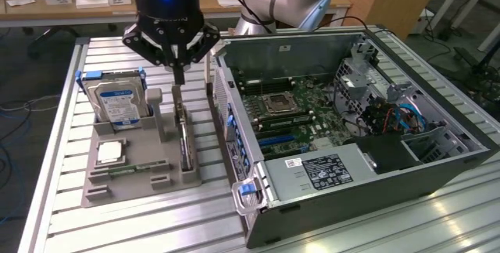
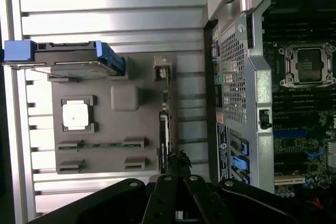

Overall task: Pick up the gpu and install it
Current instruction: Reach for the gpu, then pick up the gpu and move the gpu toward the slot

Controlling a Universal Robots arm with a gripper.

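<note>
- Pickup not done: the gpu (image 1: 185, 142) stands on its long edge in a slot of the grey holder tray (image 1: 137, 191), on the slatted bench (image 1: 156, 224), just beside the open computer case (image 1: 352, 206).
- In the wrist view the gpu (image 2: 163, 129) shows edge-on as a thin dark strip on the side of the holder tray (image 2: 107, 156) nearest the computer case (image 2: 236, 77).
- Pincer (image 1: 178, 80): fingers drawn fully together, pointing straight down, nothing seen between them. It hangs over the far end of the card's slot, near the card; contact cannot be confirmed.
- The pincer (image 2: 180, 159) shows its tips close to one end of the card.
- Installation not done: the motherboard (image 1: 301, 112) lies exposed and no card is seen in the blue expansion slots (image 1: 277, 142).
- Judgement: the task is at its start. Both the lift and the seating of the card remain.
- Other parts in the tray are untouched: hard drive (image 1: 117, 103) upright, processor chip (image 1: 111, 152) flat, memory stick (image 1: 129, 170) in its groove.
- Writing: the hard drive carries a blue and white label, text not legible.
- The power supply label (image 1: 324, 171) is dark with white print and marks, too small to read.
- A small white sticker (image 1: 293, 162) sits next to that label; it is also unreadable.
- No brand name can be made out on the arm or the case.
</note>
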